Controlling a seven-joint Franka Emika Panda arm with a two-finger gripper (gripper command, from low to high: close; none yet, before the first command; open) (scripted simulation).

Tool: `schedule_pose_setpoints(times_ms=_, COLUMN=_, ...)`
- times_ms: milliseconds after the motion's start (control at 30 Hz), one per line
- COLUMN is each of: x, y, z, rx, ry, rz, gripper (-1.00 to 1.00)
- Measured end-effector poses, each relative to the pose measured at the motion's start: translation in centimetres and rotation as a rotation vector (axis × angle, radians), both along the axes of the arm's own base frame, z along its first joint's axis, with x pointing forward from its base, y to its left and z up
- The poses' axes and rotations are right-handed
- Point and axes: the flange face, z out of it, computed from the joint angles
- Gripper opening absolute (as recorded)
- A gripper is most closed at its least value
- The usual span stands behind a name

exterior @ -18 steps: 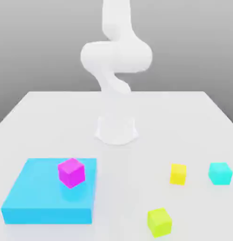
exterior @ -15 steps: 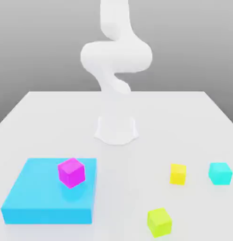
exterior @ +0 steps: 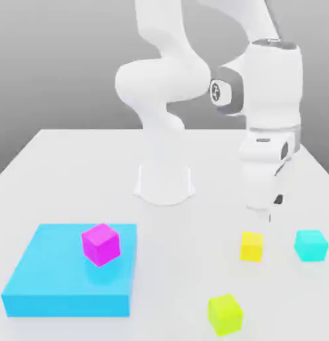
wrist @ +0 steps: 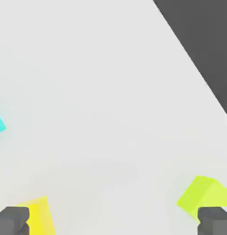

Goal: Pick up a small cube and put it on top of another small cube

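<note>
— Arm posture?
— We note the white arm (exterior: 167,86) rising from its base, folding over and descending at the exterior view's right, wrist pointing down.
— Gripper?
— We record the gripper (exterior: 268,212) hanging above the surface, fingertips (wrist: 12,221) spread wide, holding nothing.

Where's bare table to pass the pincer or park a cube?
Widest bare stretch: between the blue slab and the yellow cube, in front of the arm's base. The back corners beside the base are bare too. Crowded: the exterior view's right front, where yellow, cyan cube and lime cube cluster under the open pincer. A magenta cube tops the slab.
</note>
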Motion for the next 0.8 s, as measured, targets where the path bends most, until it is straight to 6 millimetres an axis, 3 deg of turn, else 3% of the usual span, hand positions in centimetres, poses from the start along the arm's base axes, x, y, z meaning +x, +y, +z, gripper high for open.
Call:
schedule_pose_setpoints(times_ms=67, x=-1.6, y=0.4, z=-2.6, rx=-0.019, ry=0.025, rz=0.065, gripper=0.0)
schedule_pose_setpoints(times_ms=267, x=-1.9, y=0.0, z=-7.9, rx=-0.023, ry=0.035, rz=0.068, gripper=0.0)
schedule_pose_setpoints(times_ms=300, x=-1.9, y=0.0, z=-8.4, rx=-0.023, ry=0.035, rz=0.067, gripper=-1.0)
schedule_pose_setpoints(times_ms=533, x=-1.9, y=0.0, z=-8.4, rx=-0.024, ry=0.035, rz=0.068, gripper=-1.0)
schedule_pose_setpoints(times_ms=800, x=-1.7, y=0.1, z=-2.5, rx=-0.025, ry=0.035, rz=0.063, gripper=-1.0)
